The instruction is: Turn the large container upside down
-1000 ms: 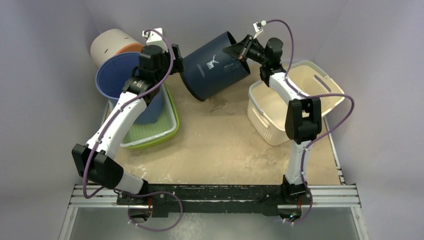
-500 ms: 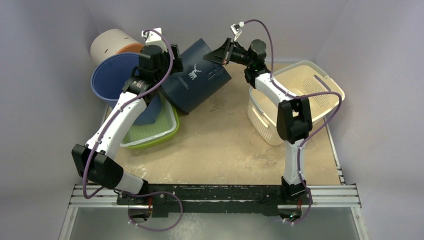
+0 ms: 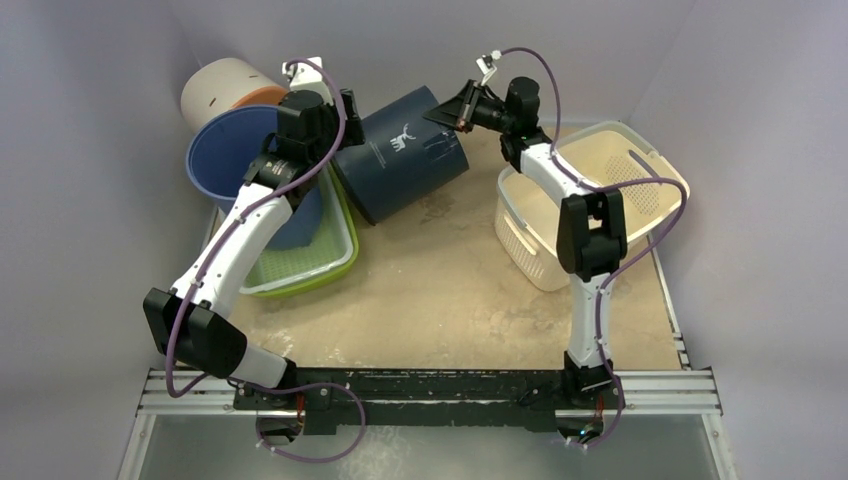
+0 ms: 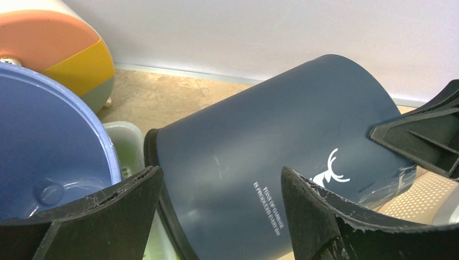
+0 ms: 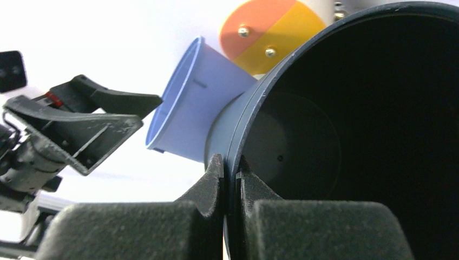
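The large container point(image 3: 400, 155) is a dark navy bin with a white deer logo. It lies tilted on its side at the back of the table, with its black-ringed bottom end low by the green tray. My right gripper point(image 3: 462, 108) is shut on the bin's upper rim. In the right wrist view, the gripper point(image 5: 231, 162) pinches the rim wall, and the dark inside of the container point(image 5: 368, 135) faces the camera. My left gripper point(image 3: 343, 108) is open beside the bin's left side. In the left wrist view the gripper point(image 4: 219, 173) frames the container point(image 4: 270, 146) without gripping it.
A blue bucket point(image 3: 235, 160) leans in a green tray point(image 3: 315, 260) at the left. Behind it lies a white cylinder with an orange and yellow end point(image 3: 225, 90). A white slotted basket point(image 3: 600, 195) stands at the right. Grey walls close in on the back and sides.
The right gripper carried the bin's rim to the left, then a little back right. The bin tipped further over, its bottom end sliding left toward the green tray. The left arm stayed put, open.
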### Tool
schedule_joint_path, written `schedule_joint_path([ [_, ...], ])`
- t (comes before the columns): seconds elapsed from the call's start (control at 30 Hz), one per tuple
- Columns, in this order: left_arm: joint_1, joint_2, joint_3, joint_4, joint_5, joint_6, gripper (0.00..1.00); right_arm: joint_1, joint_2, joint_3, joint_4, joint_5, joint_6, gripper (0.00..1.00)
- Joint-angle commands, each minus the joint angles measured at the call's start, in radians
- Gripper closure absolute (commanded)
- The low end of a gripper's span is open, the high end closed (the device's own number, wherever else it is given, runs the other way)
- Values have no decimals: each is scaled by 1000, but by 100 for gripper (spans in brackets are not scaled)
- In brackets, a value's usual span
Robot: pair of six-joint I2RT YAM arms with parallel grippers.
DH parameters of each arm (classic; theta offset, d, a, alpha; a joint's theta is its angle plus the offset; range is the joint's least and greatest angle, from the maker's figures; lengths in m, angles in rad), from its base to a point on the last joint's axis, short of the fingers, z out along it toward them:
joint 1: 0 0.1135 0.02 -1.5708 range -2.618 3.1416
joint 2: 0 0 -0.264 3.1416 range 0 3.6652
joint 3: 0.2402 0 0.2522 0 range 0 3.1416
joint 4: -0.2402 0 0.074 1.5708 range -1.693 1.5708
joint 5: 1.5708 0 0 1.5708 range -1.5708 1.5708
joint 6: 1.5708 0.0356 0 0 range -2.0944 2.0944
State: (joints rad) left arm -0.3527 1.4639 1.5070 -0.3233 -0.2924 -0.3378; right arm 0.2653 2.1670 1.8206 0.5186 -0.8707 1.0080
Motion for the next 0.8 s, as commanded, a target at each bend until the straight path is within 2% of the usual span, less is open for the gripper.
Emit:
schedule_joint_path([
  [0.0,13,-1,22,24,-15,19,21,-33,15,71,-287,77,-325,90],
  [0.13,15,5,23,23,-8,19,21,-58,34,92,-419,126,-436,82],
  [0.3,15,7,19,17,-13,19,21,-90,34,69,-500,167,-519,81],
  [0.63,19,7,-9,12,-18,8,21,-148,89,68,-562,213,-592,76],
  [0.77,19,17,-53,24,-52,-33,25,-161,110,70,-565,204,-593,77],
])
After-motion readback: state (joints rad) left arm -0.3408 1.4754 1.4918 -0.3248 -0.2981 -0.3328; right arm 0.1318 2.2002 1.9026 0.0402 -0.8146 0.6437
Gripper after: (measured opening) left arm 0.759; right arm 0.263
